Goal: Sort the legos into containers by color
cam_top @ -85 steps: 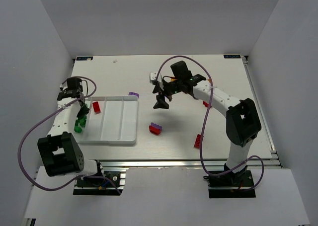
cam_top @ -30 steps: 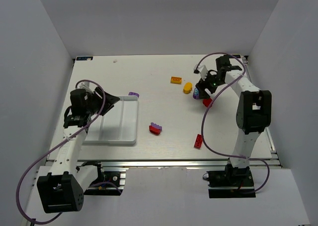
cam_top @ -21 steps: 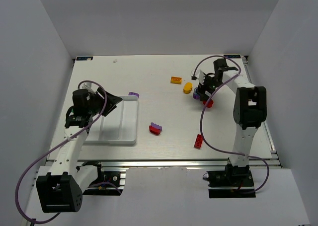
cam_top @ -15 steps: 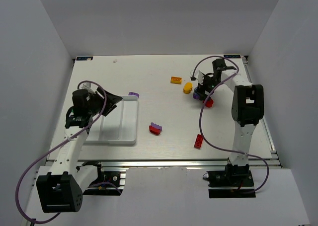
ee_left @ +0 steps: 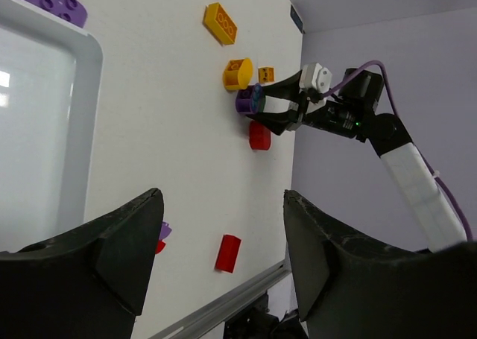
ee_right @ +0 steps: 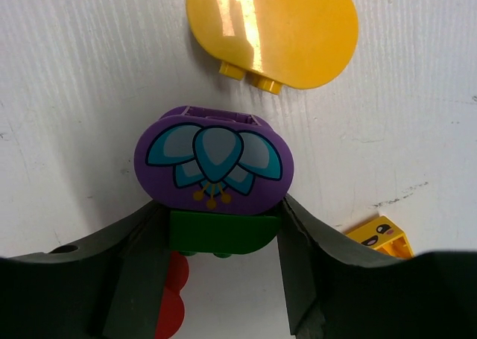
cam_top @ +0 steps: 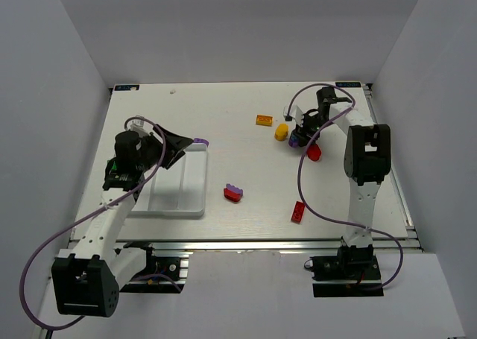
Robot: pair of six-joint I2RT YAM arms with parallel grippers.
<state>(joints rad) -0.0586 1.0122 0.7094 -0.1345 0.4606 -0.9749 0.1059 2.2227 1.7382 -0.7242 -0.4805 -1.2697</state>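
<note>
Left fingers [ee_left: 119,242]: apart, nothing between them, hanging above the far right corner of the white tray [cam_top: 179,196]. The tray sits at the left of the tabletop [cam_top: 238,160].

Purple brick [cam_top: 200,141]: on the tabletop just outside that corner, right beside the rim.

Right of the tray, mid-tabletop: red lego with a purple piece on it [cam_top: 233,194].

Farther back: orange brick [cam_top: 264,120], then a yellow rounded lego [cam_top: 281,132] just right of it.

Right fingers [ee_right: 138,279]: down at the tabletop, far right. They're clamped on the green base [ee_right: 222,233] of the purple lotus lego [ee_right: 215,162], one finger on each side. That lego is close to the yellow rounded one, not touching it.

Small yellow face brick [ee_right: 381,235]: just beside one of my right fingers.

Red round lego [cam_top: 314,152]: just on the near side of the grip.

Red brick [cam_top: 297,212]: toward the near edge, well apart from the rest.
</note>
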